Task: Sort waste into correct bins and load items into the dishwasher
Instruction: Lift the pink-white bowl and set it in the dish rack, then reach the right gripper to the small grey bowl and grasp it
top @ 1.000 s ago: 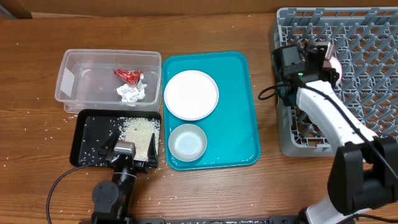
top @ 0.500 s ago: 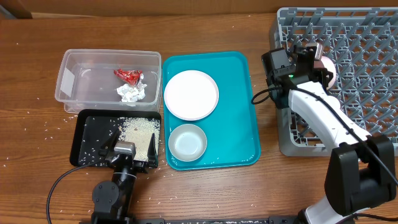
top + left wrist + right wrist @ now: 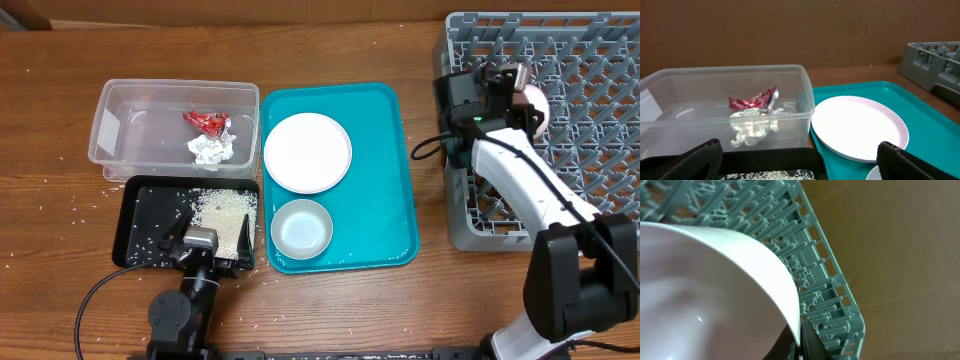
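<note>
My right gripper is shut on the rim of a pale pink small bowl and holds it over the left part of the grey dish rack. In the right wrist view the bowl fills the left, its rim pinched between my fingers above the rack's pegs. My left gripper is open and empty at the front of the black tray, which holds rice. The clear tub holds the red wrapper and the tissue wad. Chopsticks and cup are out of view.
A teal serving tray in the middle carries a flat plate and a second small bowl. Loose rice grains lie scattered on the wooden table around the black tray. In the left wrist view the tub and plate lie ahead.
My right gripper swung left toward the rack's edge with the bowl, then back right over the rack. The left arm has not moved.
</note>
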Available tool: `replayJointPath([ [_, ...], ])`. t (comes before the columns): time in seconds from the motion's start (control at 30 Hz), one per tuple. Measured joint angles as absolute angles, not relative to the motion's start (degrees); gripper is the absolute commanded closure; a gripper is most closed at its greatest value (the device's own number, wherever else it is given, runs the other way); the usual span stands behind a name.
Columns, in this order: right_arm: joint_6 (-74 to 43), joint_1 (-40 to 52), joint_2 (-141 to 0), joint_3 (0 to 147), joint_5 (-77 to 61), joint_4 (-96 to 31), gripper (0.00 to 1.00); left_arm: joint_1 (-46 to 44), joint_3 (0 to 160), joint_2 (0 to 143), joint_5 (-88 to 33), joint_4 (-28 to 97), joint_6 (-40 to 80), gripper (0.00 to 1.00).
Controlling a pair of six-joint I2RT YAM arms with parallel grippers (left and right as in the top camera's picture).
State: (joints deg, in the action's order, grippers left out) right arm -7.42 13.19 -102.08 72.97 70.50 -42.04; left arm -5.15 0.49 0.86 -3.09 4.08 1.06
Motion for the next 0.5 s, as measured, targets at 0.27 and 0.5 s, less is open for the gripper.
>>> replayJointPath([
  [0.27,-7.03,20.71,-102.39,72.97,68.64,-48.64,0.67,-5.15,0.49,0.86,-3.09,4.05,1.06,0.00],
  [0.5,-9.69,25.10,-102.45,74.96,64.58,-58.35,0.47,-5.15,0.49,0.86,-3.09,4.08,1.06,0.00],
])
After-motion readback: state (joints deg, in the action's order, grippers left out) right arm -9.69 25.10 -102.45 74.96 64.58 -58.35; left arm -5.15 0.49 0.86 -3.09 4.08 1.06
